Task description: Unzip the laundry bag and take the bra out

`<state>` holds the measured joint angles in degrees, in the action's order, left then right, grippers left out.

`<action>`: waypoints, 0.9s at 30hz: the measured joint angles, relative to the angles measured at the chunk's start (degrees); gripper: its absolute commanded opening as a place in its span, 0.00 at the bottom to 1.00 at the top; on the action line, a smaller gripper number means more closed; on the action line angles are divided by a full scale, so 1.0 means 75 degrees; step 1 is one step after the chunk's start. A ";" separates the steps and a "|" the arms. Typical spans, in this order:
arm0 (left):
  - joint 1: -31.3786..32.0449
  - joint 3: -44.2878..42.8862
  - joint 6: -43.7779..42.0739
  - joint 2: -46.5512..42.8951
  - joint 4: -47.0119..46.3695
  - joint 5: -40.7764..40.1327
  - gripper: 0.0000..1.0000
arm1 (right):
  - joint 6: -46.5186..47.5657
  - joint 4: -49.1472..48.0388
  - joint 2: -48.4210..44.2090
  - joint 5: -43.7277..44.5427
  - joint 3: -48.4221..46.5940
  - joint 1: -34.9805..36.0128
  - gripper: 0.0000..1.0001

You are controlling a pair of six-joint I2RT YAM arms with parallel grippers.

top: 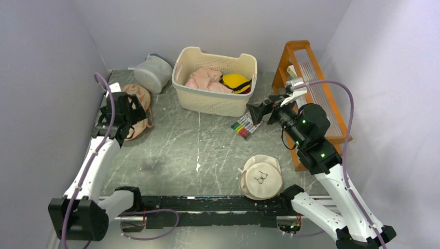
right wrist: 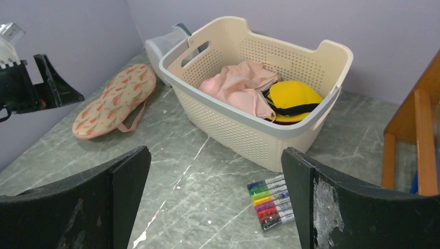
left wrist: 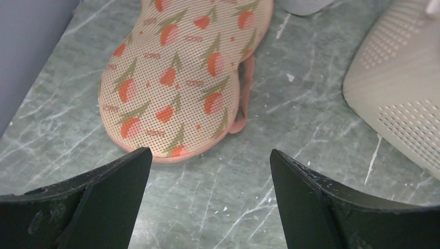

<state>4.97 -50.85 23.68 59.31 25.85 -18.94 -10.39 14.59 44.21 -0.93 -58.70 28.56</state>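
The laundry bag point(top: 139, 105) lies flat at the far left of the table, cream-peach with an orange-pink floral print; it also shows in the left wrist view point(left wrist: 181, 72) and the right wrist view point(right wrist: 115, 100). It looks closed, and a pink loop trails from its edge. The bra is hidden. My left gripper point(top: 123, 120) hovers over the bag's near end, open and empty point(left wrist: 210, 161). My right gripper point(top: 264, 110) is open and empty, raised at the right of the table, facing the basket point(right wrist: 215, 155).
A cream laundry basket point(top: 210, 101) with pink clothes and a yellow item stands at the back. A grey pouch point(top: 153, 72) lies left of it. A pack of markers point(top: 244, 126), a round cream pouch with a glasses drawing point(top: 261, 178) and an orange rack point(top: 311, 88) are on the right.
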 measured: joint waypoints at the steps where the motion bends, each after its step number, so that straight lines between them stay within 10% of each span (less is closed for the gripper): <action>1: -0.0219 -0.0026 0.0055 0.0146 0.0000 0.0117 0.96 | 0.0003 0.0006 0.0044 -0.0055 0.0000 0.0000 1.00; 27: -0.1810 -0.1416 -0.0562 0.4744 -0.0443 0.3369 0.96 | 0.0020 0.0169 0.0259 -0.0487 -0.0012 -0.0015 1.00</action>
<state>-8.60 -61.47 19.46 94.89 22.52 6.33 -10.24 15.86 46.15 -4.58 -58.78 28.45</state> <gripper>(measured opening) 0.962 0.996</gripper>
